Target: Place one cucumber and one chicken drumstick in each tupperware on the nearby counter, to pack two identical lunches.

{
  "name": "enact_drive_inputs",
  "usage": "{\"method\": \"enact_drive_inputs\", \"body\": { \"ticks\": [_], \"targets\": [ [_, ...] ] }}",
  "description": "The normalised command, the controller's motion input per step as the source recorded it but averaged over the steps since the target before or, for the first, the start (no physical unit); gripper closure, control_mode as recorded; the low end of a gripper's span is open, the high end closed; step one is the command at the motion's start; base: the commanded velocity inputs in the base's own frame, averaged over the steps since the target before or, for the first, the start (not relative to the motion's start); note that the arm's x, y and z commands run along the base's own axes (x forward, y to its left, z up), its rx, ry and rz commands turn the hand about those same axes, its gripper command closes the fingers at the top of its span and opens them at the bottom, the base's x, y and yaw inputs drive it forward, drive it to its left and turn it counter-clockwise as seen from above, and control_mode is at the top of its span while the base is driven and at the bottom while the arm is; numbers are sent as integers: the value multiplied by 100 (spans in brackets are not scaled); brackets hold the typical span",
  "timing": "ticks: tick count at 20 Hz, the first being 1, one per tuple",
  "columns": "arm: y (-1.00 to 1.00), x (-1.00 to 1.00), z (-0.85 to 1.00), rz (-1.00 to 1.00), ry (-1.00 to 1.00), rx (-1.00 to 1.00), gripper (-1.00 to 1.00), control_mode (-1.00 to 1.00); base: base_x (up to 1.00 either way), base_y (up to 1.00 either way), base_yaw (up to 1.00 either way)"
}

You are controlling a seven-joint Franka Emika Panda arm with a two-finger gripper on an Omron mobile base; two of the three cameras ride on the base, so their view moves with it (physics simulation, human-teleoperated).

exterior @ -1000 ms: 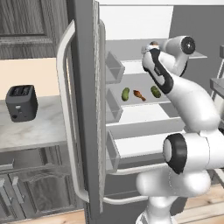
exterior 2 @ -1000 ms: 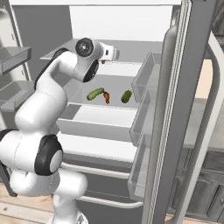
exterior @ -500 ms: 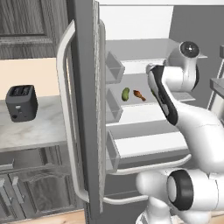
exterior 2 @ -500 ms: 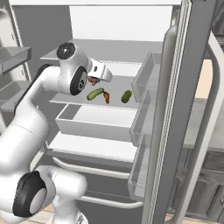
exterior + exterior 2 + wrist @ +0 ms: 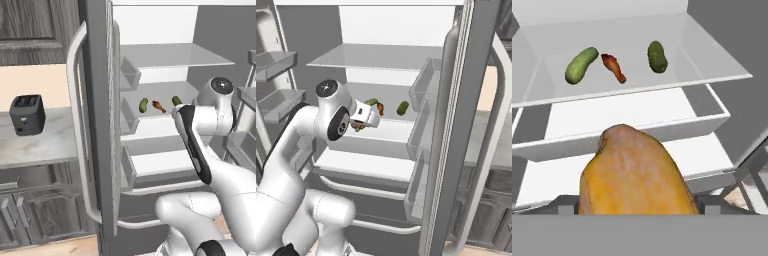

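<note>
The fridge stood open, its door [image 5: 466, 125] swung out at the right with clear bins [image 5: 423, 85] along its inner side. The white arm [image 5: 301, 145] rose from the lower left and bent toward the middle shelf [image 5: 391, 130]. Its end effector [image 5: 367, 114] hung over that shelf's front, with something green and reddish-brown showing just beside it. A short cucumber [image 5: 403, 108] lay further right on the same shelf, apart from the end effector. Past the door, a pale table [image 5: 491, 135] showed over dark cabinets [image 5: 481, 220].
</note>
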Motion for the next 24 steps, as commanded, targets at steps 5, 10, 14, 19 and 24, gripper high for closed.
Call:
{"method": "enact_drive_inputs", "body": {
  "ticks": [5,10,14,19,24],
  "targets": [
    [0,0,0,0,0,0,100,100,-95,47,40],
    [0,0,0,0,0,0,100,100,-53,35,68],
    [0,0,0,0,0,0,100,100,-31,39,77],
    [0,0,0,0,0,0,100,100,-26,76,73],
    [0,0,0,0,0,0,100,100,15,100,45]
  ]
}}
